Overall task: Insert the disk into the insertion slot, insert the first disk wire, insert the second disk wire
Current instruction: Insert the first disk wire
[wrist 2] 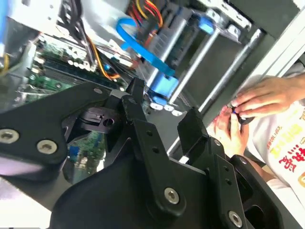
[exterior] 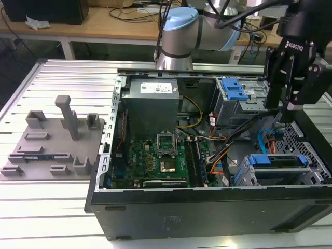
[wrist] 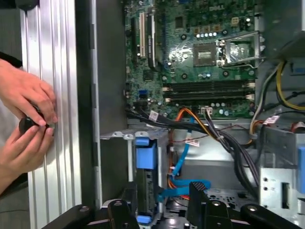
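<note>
In the second wrist view the gripper [wrist 2: 163, 99] hangs with its jaws apart and empty, close to a blue flat cable [wrist 2: 140, 45]. Beyond it, the disk [exterior: 277, 168] looks seated in the insertion slot [exterior: 243, 175], so step 1 seems done. Whether either of the 2 wires is plugged in is unclear.

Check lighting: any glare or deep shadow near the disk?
Exterior view: the disk lies dim inside the case. First wrist view: glare on the CPU socket. Second wrist view: the gripper reads dark against brighter surroundings.
</note>
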`<state>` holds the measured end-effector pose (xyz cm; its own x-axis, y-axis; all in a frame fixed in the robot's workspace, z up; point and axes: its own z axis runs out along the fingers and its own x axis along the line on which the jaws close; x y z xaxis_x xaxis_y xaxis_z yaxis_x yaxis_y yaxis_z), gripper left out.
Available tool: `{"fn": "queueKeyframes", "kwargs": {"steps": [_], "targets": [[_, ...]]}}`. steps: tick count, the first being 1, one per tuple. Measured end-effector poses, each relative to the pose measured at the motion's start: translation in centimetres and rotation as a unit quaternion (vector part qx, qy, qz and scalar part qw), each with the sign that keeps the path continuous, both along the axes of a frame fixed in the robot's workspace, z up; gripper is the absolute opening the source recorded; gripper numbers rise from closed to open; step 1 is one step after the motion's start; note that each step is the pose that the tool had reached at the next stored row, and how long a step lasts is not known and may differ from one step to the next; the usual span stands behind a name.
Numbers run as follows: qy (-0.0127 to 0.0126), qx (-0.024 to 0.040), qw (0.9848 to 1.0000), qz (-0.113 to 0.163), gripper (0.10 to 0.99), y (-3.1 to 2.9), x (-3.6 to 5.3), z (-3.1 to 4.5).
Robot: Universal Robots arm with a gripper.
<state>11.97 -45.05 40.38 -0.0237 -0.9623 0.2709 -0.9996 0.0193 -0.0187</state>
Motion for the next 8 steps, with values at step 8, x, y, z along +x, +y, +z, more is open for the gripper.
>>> {"fn": "queueKeyframes", "kwargs": {"steps": [8], "targets": [[0.0001,-0.0009,0.9998,-0.019,0.561,0.26,3.55,-1.23]]}}
